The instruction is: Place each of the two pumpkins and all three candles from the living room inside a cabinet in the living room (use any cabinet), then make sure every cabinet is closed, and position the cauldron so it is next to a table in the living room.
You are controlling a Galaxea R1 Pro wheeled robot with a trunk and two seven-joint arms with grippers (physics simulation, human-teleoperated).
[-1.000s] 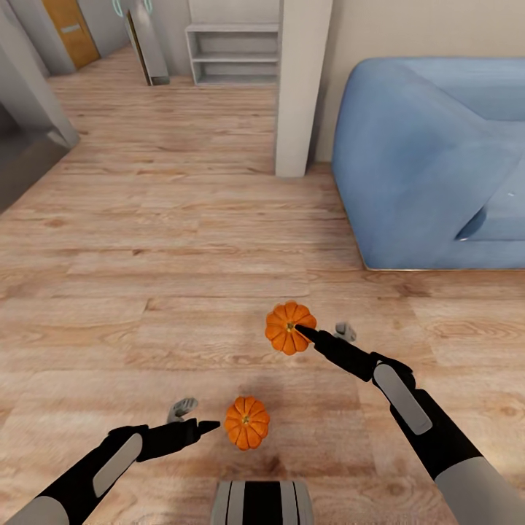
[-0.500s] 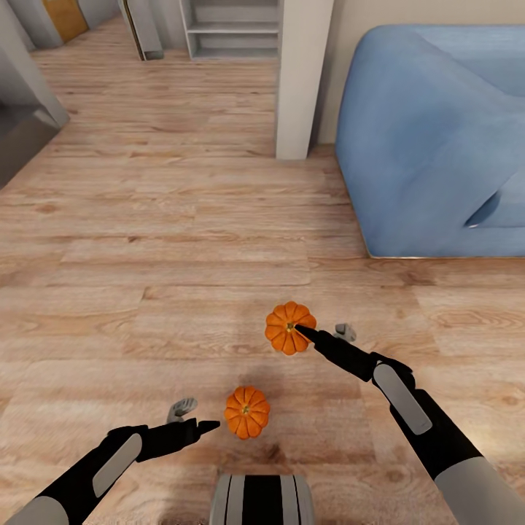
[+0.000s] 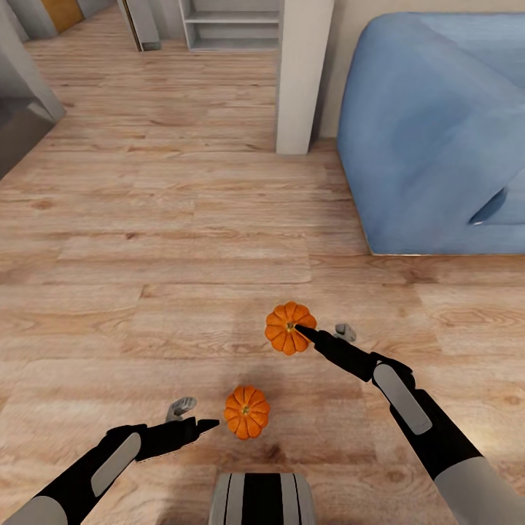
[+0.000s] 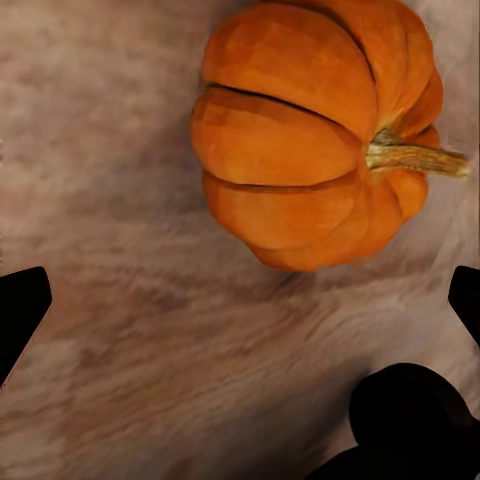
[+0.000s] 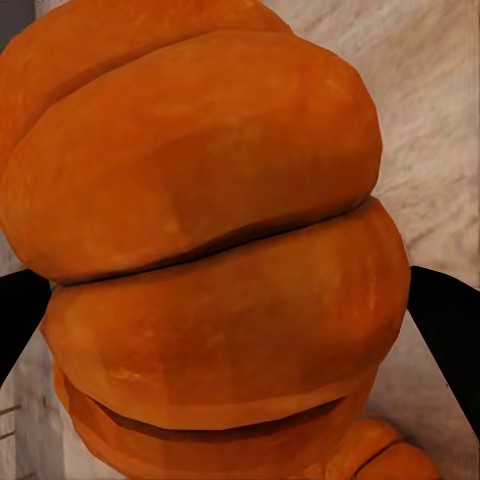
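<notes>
While the left tool (image 3: 191, 415) hangs low over the wood floor (image 3: 146, 292) with its two fingers spread wide and nothing between them, the smaller pumpkin (image 3: 246, 412) sits on the boards just beside its tips, apart from them. Seen from the left wrist, that pumpkin (image 4: 315, 135) lies ahead of the open fingers (image 4: 20, 305), its stalk pointing sideways, with bare floor (image 4: 150, 380) between it and the tool.

Further right and further from the robot, the second pumpkin (image 3: 290, 327) is at the tip of the right tool (image 3: 321, 335), whose dark finger reaches to its stalk while a grey piece sits beside the tool. From the right wrist, this pumpkin (image 5: 210, 260) bulges between the two dark fingers (image 5: 445, 320), which lie close along its flanks; whether they actually press on it I cannot tell, nor whether it rests on the floor or is lifted.

At the far right a blue sofa (image 3: 437, 131) stands on the floor, well apart from both pumpkins, with a pale pillar (image 3: 302, 73) just to its left.
</notes>
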